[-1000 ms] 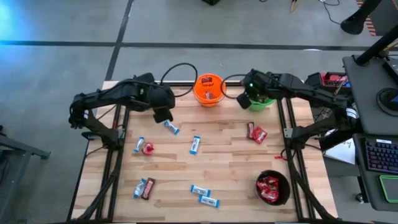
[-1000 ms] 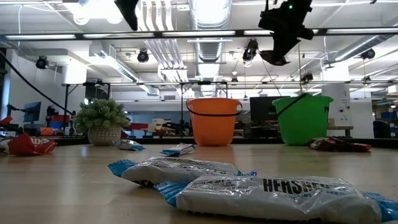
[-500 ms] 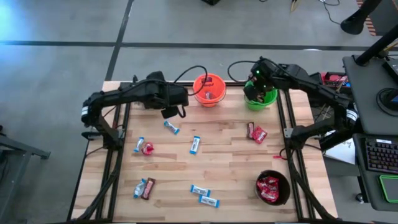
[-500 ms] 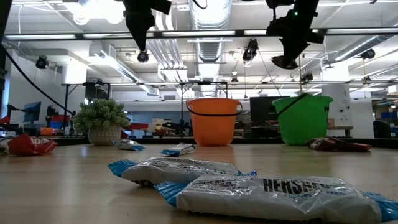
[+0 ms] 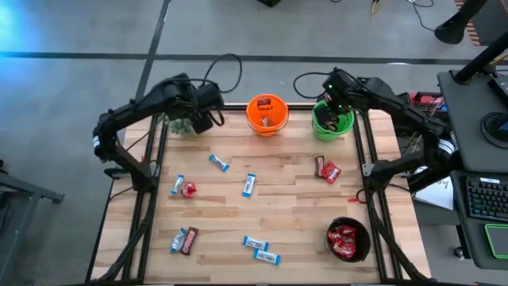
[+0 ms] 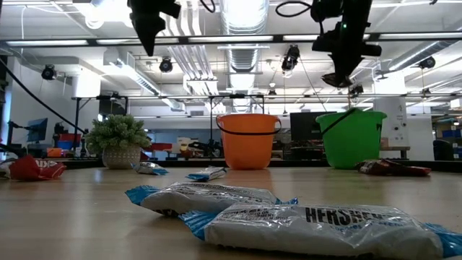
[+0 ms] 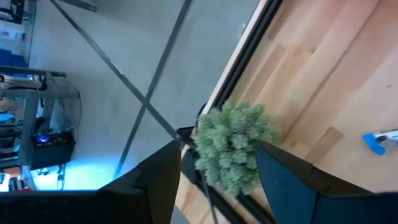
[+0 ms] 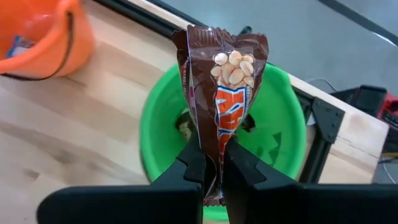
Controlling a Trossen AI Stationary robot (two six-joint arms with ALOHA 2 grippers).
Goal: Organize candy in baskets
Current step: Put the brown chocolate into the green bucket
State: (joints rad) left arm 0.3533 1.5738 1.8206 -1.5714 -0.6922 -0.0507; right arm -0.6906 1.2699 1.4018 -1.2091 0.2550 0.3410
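Candy, a dark brown bar (image 8: 226, 93), hangs pinched in the right gripper (image 8: 213, 163) directly above the green basket (image 8: 280, 134), upper right of the high view. The left gripper (image 7: 211, 171), fingers spread and empty, hovers over the potted plant (image 7: 233, 146), upper left.

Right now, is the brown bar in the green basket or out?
Out: right gripper holds the brown bar above the green basket.

Grey concrete floor (image 5: 79, 32) is surrounding the wooden table (image 5: 286, 206); ceiling ducts (image 6: 242, 14) and lights are running overhead.
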